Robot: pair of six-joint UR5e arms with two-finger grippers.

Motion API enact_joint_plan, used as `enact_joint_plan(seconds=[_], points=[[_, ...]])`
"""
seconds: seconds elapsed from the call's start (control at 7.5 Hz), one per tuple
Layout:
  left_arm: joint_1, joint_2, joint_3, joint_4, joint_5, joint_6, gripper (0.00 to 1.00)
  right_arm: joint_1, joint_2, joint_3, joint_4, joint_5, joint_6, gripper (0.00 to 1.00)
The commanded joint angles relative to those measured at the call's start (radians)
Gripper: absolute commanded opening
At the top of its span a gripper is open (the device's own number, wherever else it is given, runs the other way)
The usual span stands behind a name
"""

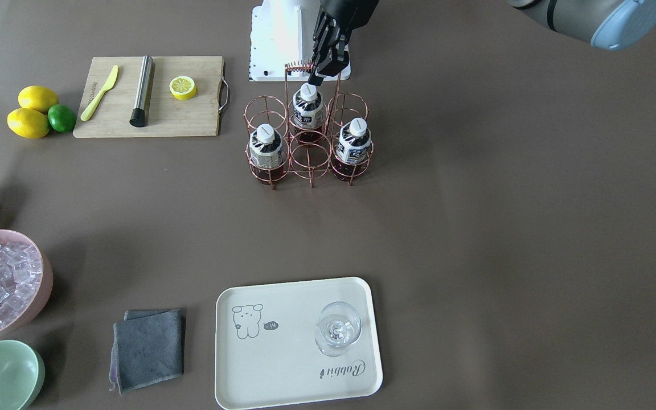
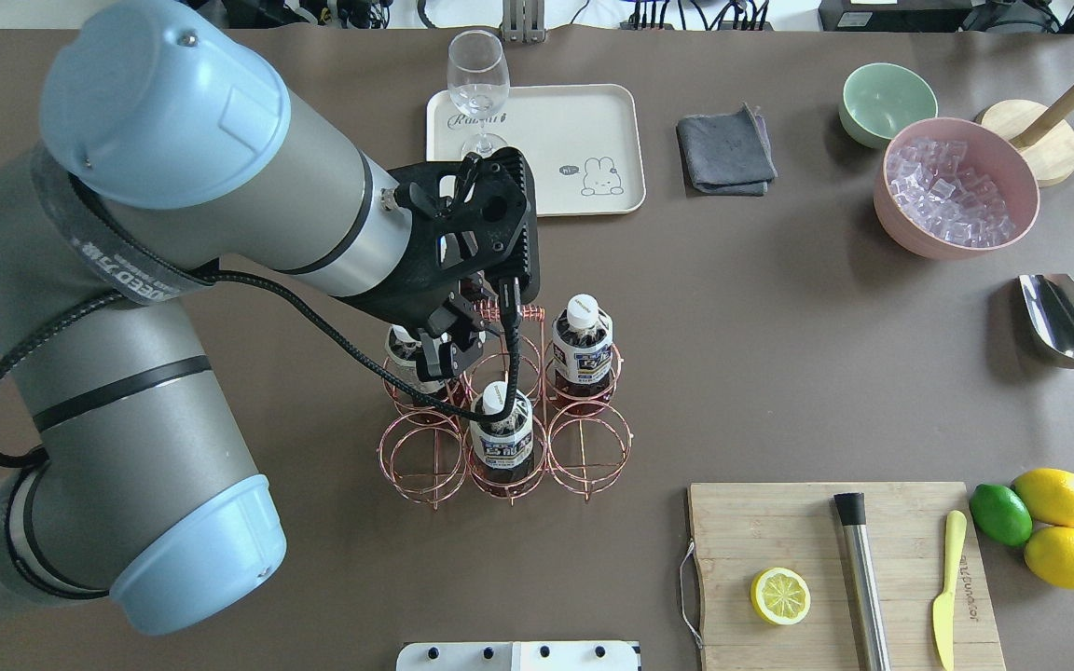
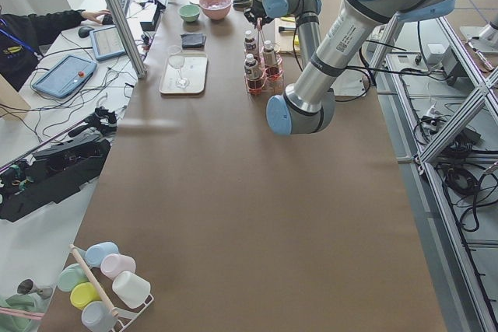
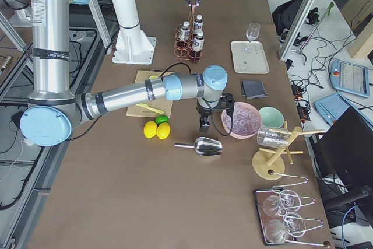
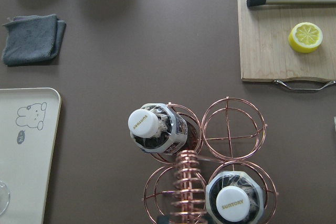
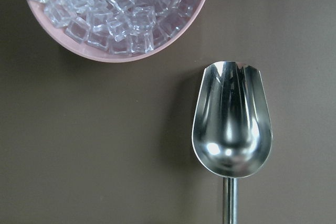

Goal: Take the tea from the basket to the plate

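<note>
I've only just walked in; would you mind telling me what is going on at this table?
The left gripper hangs just above the basket, over the tea bottle nearest the robot, jaws closed on the basket's coiled handle. All three bottles sit in the basket, and the plate holds only a wine glass. The right gripper hovers over a metal scoop beside the bowl of ice.

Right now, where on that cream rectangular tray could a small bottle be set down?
The cream rectangular tray is bare between its bear drawing and the clear wine glass; the glass end holds only that glass.
</note>
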Motion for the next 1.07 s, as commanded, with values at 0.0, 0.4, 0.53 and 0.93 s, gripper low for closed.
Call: enact_joint_plan(seconds=[0.0,0.4,0.53,0.93], points=[[0.017,-0.019,0.01,-0.004,0.008,-0.017,0.0,-0.054,0.074,-0.008,-0.003,0.125,0.262,1.0],[0.019,-0.013,0.001,-0.002,0.007,-0.017,0.0,-0.22,0.285,-0.015,-0.008,0.132,0.73,1.0],[0.019,-0.006,-0.007,-0.004,0.007,-0.017,0.0,-0.28,0.37,-0.017,-0.008,0.131,0.895,1.0],[0.017,0.007,-0.012,-0.004,0.007,-0.017,0.0,-0.368,0.559,-0.125,-0.008,0.174,1.104,1.0]])
